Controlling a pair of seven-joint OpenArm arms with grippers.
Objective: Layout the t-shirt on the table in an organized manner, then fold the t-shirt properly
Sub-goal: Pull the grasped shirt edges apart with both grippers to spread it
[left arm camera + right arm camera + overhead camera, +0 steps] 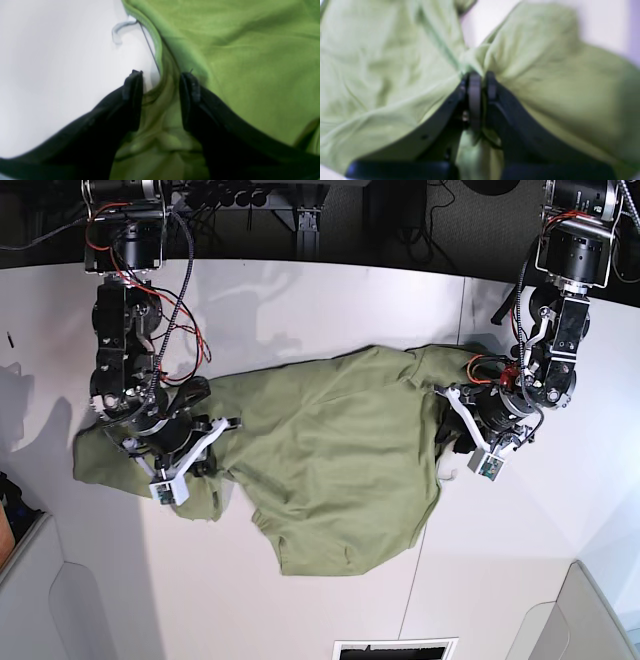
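Where the t-shirt (330, 450) sprawls rumpled, the table (300, 310) shows white.

The t-shirt (330, 450) is soft matt green cloth, wrinkly, with a ribbed edge at the hem. The bench (300, 310) looks like smooth white laminate with a slight sheen. Both claws, left (161, 82) and right (481, 82), are matt black plastic.

Two black robot arms descend from cylindrical motor housings at the base view's upper left and upper right, trailing red and black cables. Each ends in white brackets and a black gripper: right gripper (186, 463), left gripper (462, 442), with curved matte fingers (133, 100).
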